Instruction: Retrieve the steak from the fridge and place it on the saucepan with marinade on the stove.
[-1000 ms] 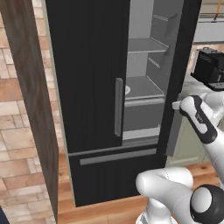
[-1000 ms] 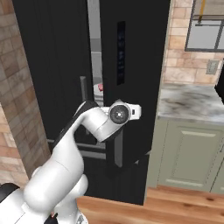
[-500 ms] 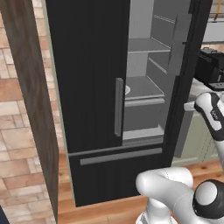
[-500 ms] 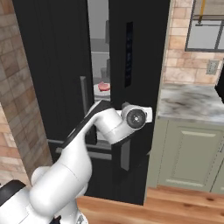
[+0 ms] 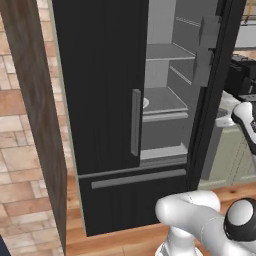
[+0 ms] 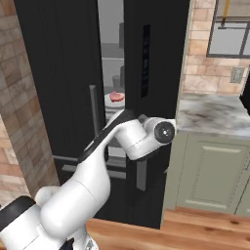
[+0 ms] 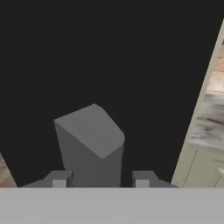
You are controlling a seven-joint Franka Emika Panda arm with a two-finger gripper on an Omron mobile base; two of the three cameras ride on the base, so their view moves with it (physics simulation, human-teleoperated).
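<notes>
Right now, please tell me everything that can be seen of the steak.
The steak is a small pink-red lump of raw meat with an uneven outline. It lies flat on a round white plate, which stands on a grey shelf inside the open fridge. It shows in the right base view through the gap between the two black doors. Nothing but the plate touches it. Its finer texture is too small to tell.
</notes>
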